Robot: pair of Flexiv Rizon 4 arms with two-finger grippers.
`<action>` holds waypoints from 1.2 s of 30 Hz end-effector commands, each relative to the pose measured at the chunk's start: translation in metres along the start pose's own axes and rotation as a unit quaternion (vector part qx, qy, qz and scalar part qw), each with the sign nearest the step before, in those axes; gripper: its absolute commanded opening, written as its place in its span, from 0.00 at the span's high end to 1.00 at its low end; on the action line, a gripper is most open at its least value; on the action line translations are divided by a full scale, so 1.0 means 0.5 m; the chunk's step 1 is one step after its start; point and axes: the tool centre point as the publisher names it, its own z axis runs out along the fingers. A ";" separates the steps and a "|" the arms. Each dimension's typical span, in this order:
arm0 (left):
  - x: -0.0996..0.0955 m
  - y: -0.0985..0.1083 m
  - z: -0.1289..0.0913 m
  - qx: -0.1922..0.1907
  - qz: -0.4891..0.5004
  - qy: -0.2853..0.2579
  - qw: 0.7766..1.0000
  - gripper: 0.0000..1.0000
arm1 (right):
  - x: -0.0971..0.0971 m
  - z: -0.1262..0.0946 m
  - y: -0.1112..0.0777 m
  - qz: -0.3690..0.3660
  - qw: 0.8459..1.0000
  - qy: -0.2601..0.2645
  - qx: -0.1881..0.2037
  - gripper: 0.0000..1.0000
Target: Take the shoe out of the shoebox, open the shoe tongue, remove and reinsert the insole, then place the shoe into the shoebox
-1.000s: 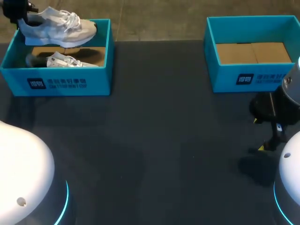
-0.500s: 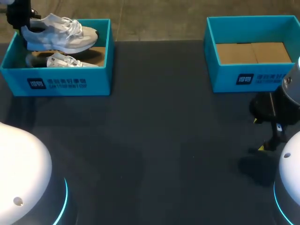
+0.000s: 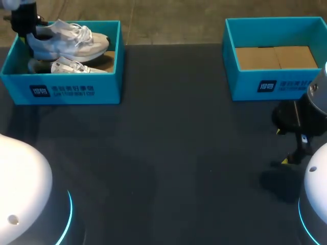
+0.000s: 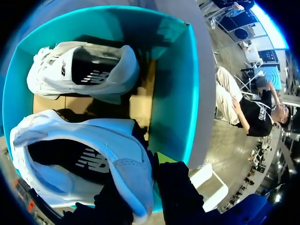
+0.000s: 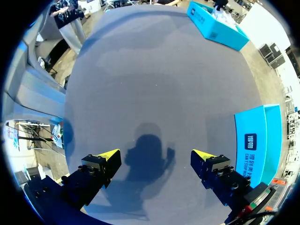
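Observation:
My left gripper [image 3: 25,24] is shut on the heel of a white sneaker [image 3: 69,42], held level just above the back part of the left teal shoebox [image 3: 66,91]. A second white sneaker [image 3: 69,66] lies on the cardboard floor of that box. In the left wrist view the held sneaker [image 4: 79,159] has its heel pinched in my left gripper [image 4: 152,166], with the other sneaker [image 4: 84,72] below it inside the box's walls [image 4: 173,93]. My right gripper [image 3: 282,147] hangs open low over the table at the right; nothing is between its yellow tips [image 5: 154,154].
A second teal shoebox [image 3: 271,84] holding only a cardboard liner stands at the back right, close beside my right gripper, where its front wall [image 5: 255,140] shows. Dark table cloth [image 3: 168,153] spreads between the two boxes.
My left gripper has carried the held sneaker downward and slightly rightward, closer to the left box. The right arm has not moved.

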 end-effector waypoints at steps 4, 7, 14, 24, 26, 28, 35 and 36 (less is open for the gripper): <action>-0.022 0.025 0.020 0.008 0.009 0.000 1.000 1.00 | 0.004 0.000 -0.002 -0.001 1.000 -0.002 0.000 0.00; -0.028 0.025 0.024 0.008 0.012 0.002 1.000 1.00 | 0.004 0.000 -0.002 -0.001 1.000 -0.002 0.000 0.00; -0.051 0.025 0.046 0.015 0.011 0.008 1.000 1.00 | 0.004 0.000 -0.002 -0.001 1.000 -0.002 0.000 0.00; -0.071 0.023 0.070 0.028 0.011 0.017 0.999 1.00 | 0.004 0.000 -0.002 -0.001 1.000 -0.002 0.000 0.00; -0.069 0.022 0.076 0.037 0.005 0.013 0.999 1.00 | 0.004 0.000 -0.002 -0.001 1.000 -0.002 0.000 0.00; -0.068 0.021 0.082 0.038 0.005 0.014 0.999 1.00 | 0.004 0.000 -0.002 -0.001 1.000 -0.002 0.000 0.00; -0.072 0.020 0.093 0.043 0.006 0.018 0.999 1.00 | 0.004 0.000 -0.002 -0.001 1.000 -0.002 0.000 0.00; -0.072 0.020 0.094 0.044 0.005 0.018 0.999 1.00 | 0.004 0.000 -0.002 -0.001 1.000 -0.002 0.000 0.00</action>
